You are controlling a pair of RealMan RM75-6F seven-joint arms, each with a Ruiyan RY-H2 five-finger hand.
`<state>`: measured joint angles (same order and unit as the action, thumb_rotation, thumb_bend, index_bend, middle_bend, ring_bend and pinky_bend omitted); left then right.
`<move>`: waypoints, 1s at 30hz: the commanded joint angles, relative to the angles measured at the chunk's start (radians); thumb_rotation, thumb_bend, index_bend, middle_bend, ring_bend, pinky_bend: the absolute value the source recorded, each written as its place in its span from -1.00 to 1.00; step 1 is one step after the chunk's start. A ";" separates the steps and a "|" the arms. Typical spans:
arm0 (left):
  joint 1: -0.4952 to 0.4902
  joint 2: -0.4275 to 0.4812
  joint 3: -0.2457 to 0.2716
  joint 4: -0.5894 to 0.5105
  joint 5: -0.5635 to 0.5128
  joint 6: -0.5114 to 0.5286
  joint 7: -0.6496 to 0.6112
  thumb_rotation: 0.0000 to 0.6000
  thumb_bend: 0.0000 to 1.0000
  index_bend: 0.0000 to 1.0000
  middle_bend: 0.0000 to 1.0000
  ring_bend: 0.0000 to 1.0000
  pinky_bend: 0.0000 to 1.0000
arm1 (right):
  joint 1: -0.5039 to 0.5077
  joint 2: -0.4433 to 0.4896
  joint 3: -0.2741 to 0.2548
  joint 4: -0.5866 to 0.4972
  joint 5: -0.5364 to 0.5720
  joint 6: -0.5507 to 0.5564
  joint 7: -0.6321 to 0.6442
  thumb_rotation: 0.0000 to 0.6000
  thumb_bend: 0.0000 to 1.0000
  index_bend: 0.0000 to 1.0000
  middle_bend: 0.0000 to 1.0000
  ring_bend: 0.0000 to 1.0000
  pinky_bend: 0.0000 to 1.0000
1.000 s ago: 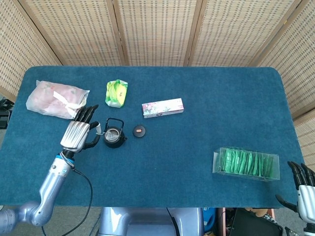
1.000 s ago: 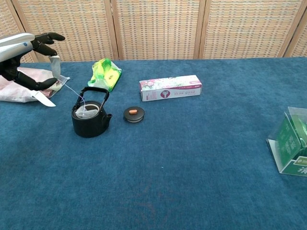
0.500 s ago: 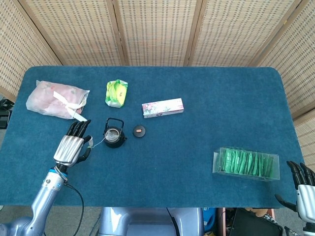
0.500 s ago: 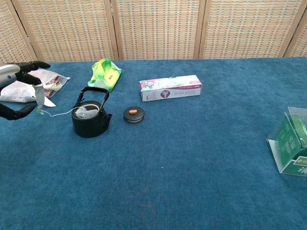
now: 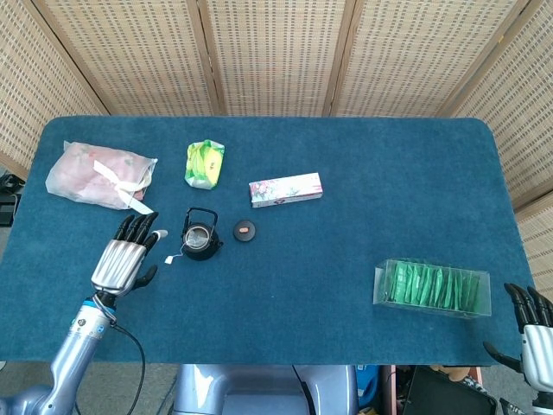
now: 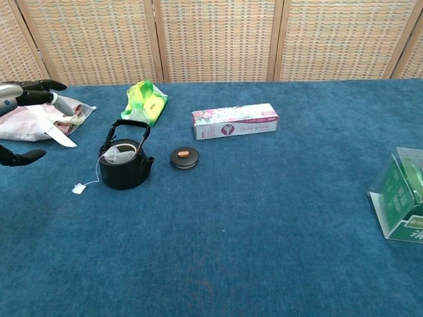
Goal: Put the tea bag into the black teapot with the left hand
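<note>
Tea bag (image 6: 113,155) has been released into the black teapot (image 6: 123,165), its tag dropped onto the desk (image 6: 264,218), left hand (image 5: 121,259) fingers now spread empty, so the task looks done.

A rectangular table covered in deep blue carpet-like cloth (image 5: 363,199) fills most of both views under even, soft light. Directly behind the table stands a folding screen of pale woven rattan panels (image 5: 268,52) set in light wooden frames (image 5: 339,57).
</note>
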<state>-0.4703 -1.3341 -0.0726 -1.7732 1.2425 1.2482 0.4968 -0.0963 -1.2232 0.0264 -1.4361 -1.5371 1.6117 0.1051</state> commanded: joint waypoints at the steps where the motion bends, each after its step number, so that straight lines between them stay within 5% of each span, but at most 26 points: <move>1: -0.003 0.018 -0.010 -0.018 0.007 0.009 0.016 1.00 -0.13 -0.58 -0.56 -0.62 -0.67 | 0.000 -0.001 0.000 0.002 0.000 0.000 0.002 1.00 -0.98 -0.76 -0.61 -0.84 -0.69; 3: -0.007 0.028 -0.014 -0.024 0.004 0.006 0.033 1.00 0.08 -0.58 -0.02 -0.02 -0.15 | 0.001 -0.002 0.000 0.004 0.000 -0.002 0.003 1.00 -0.98 -0.76 -0.61 -0.84 -0.69; 8: -0.043 0.077 -0.016 -0.074 -0.079 -0.066 0.133 1.00 0.45 -0.58 0.55 0.50 0.36 | 0.001 -0.001 0.000 0.005 -0.001 -0.002 0.006 1.00 -0.98 -0.76 -0.61 -0.84 -0.69; 15: -0.105 0.103 -0.017 -0.122 -0.242 -0.147 0.262 1.00 0.62 -0.59 0.76 0.66 0.47 | 0.001 0.000 -0.001 0.003 0.000 -0.003 0.005 1.00 -0.98 -0.76 -0.61 -0.84 -0.69; 30: -0.252 0.055 -0.027 -0.080 -0.508 -0.264 0.338 1.00 0.64 -0.75 0.78 0.67 0.47 | 0.002 0.002 0.000 -0.003 0.006 -0.010 0.000 1.00 -0.98 -0.76 -0.61 -0.84 -0.69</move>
<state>-0.7080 -1.2716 -0.0978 -1.8614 0.7491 0.9963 0.8320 -0.0942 -1.2215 0.0263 -1.4388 -1.5307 1.6021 0.1050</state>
